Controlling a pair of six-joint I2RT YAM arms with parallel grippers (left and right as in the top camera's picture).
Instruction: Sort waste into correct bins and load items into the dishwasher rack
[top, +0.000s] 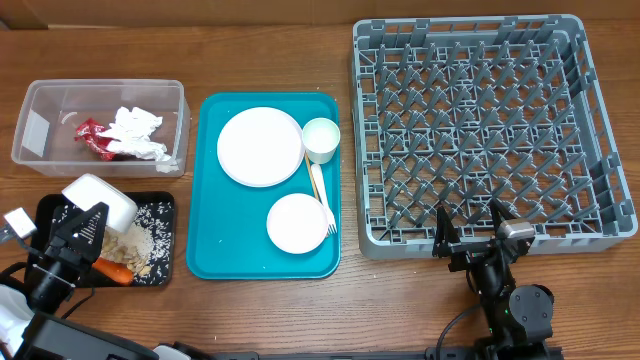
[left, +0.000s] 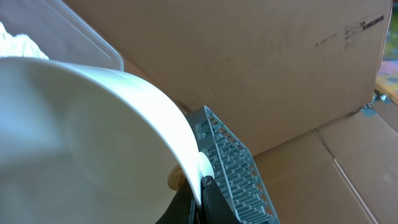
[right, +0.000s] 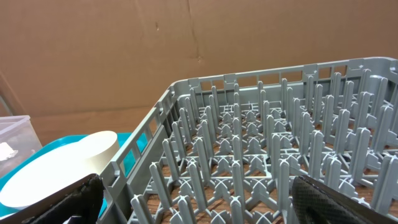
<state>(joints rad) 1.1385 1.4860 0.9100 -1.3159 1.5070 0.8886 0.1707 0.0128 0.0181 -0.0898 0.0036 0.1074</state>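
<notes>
While my left fingers clamp the rim of a white bowl, I see it held tilted over the far edge of the black tray, which sits near left on the desk. In that tray lie white rice grains, beige crumbs and an orange carrot. Beyond it, the clear tub holds a red-and-silver wrapper and crumpled napkins. On the teal tray in the middle I count a large plate, a small cup, a second small bowl and a white fork lying between cup and bowl. My right fingers stand wide apart, holding nothing, at the near edge of the grey dishwasher rack on the right.
</notes>
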